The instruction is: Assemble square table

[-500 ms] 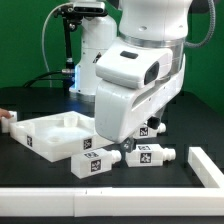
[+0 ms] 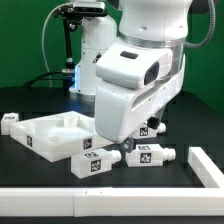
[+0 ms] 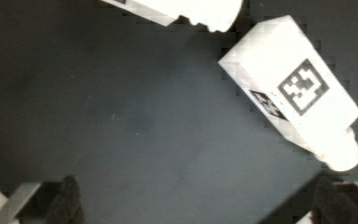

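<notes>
Jaws stand wide apart and empty: the gripper [image 3: 201,204] hangs over the black table [image 3: 105,110], with a tagged leg [image 3: 297,90] lying near one fingertip. In the exterior view, the first leg [image 2: 10,121] sits at the left corner of the square tabletop [image 2: 50,142], which lies rim up. The second leg [image 2: 90,163] lies just beside the tabletop's front-right edge. The third leg [image 2: 148,155] lies farther right of the tabletop, below the arm [image 2: 135,85].

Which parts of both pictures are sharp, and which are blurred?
Exterior view: even light, the tray-like top and the tagged leg fairly sharp. Wrist view: soft overall; the nearby leg has a legible tag; the fingers of the gripper dark and out of focus.
</notes>
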`<state>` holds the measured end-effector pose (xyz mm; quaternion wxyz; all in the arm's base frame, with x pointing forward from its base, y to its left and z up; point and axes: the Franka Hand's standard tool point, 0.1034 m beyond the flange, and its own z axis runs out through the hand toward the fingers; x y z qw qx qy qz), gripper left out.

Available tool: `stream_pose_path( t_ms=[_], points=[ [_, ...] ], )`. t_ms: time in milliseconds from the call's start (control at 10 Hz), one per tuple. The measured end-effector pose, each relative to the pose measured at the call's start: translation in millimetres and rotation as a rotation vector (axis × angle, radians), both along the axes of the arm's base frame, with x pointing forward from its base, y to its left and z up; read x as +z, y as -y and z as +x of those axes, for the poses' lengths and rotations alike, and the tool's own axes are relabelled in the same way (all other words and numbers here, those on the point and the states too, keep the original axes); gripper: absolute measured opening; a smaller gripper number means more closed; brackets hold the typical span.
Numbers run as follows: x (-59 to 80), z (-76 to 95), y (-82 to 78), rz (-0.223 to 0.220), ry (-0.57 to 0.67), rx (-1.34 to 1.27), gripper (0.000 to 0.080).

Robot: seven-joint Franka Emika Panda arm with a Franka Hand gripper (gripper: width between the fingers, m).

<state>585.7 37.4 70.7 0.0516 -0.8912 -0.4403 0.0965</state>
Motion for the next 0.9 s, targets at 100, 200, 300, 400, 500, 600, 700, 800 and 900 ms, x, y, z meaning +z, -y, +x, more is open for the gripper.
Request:
stream_pose_path(
  t_ms=[100, 200, 300, 400, 500, 600, 700, 800, 900],
  points=[
    [0.0, 0.0, 0.0, 0.000, 0.000, 0.000, 0.0650],
    [0.0, 0.0, 0.0, 0.000, 0.000, 0.000, 0.0650],
    [0.0, -0.1, 0.0, 0.000, 0.000, 0.000, 0.0650],
    [-0.1, -0.1, 0.0, 0.000, 0.000, 0.000, 0.0650],
    [-0.1, -0.1, 0.0, 0.000, 0.000, 0.000, 0.0650],
    [-0.1, -0.1, 0.0, 0.000, 0.000, 0.000, 0.0650],
    [-0.1, -0.1, 0.0, 0.000, 0.000, 0.000, 0.0650],
    [-0.1, -0.2, 0.0, 0.000, 0.000, 0.000, 0.0650],
    [-0.1, -0.2, 0.0, 0.000, 0.000, 0.000, 0.0650]
  ],
)
